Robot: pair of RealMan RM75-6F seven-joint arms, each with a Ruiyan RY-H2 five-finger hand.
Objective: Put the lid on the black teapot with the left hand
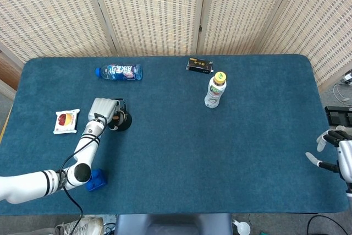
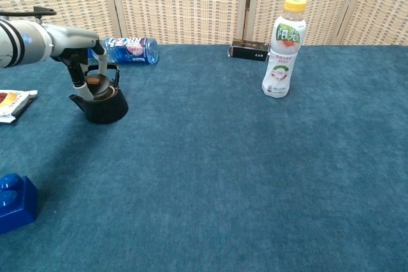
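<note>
The black teapot (image 2: pixel 102 104) (image 1: pixel 122 121) stands on the blue cloth at the left, its wire handle upright. My left hand (image 2: pixel 86 68) (image 1: pixel 104 110) hovers just above its opening and holds the dark lid (image 2: pixel 95 83) with a brown knob between its fingers, close over the pot's mouth. The chest view does not let me tell whether the lid touches the rim. My right hand (image 1: pixel 334 148) hangs off the table's right edge, fingers spread, holding nothing.
A blue water bottle (image 1: pixel 120 71) lies behind the teapot. A snack packet (image 1: pixel 66 120) lies left of it and a blue block (image 1: pixel 95 179) sits near the front left. A yellow-capped drink bottle (image 1: pixel 215 90) and a small black box (image 1: pixel 199 65) stand mid-table.
</note>
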